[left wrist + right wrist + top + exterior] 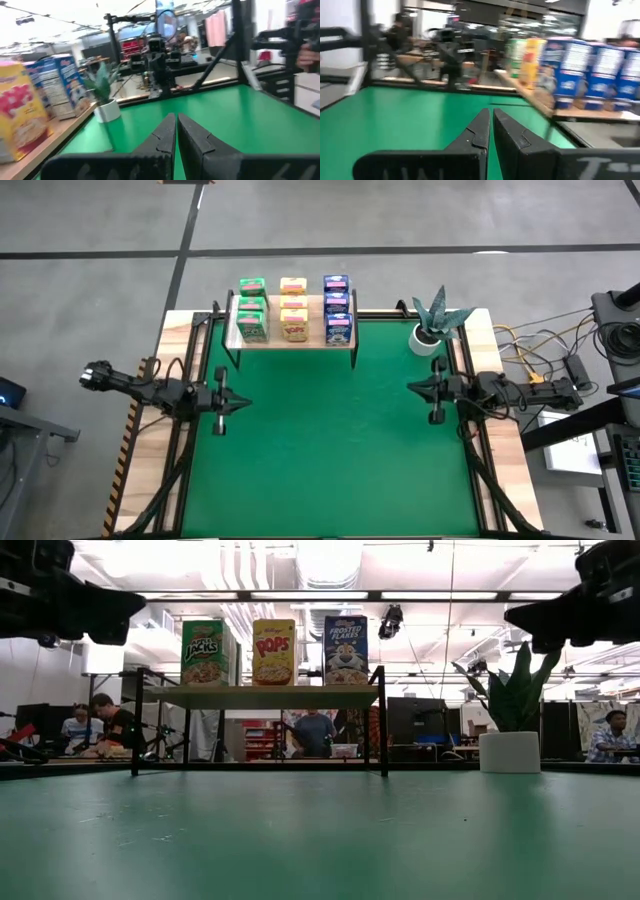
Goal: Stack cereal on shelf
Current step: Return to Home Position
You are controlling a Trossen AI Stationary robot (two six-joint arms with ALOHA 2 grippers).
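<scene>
Several cereal boxes stand upright on the shelf (pixel 292 340) at the table's far edge, in three rows: green (pixel 251 310), yellow (pixel 293 308), blue (pixel 338 310). The low view shows the front green (pixel 203 653), yellow (pixel 274 652) and blue (pixel 345 650) boxes on the plank top (pixel 262 696). My left gripper (pixel 221 402) hovers shut over the mat's left side, empty; its wrist view shows the fingertips together (pixel 176 120). My right gripper (pixel 436 391) hovers shut over the mat's right side, empty, fingertips together (pixel 491 115).
A potted plant (pixel 433 323) in a white pot stands at the far right corner of the green mat (pixel 330 450), beside the shelf. Cables and equipment (pixel 560 375) lie off the table's right. People sit in the room behind (pixel 110 725).
</scene>
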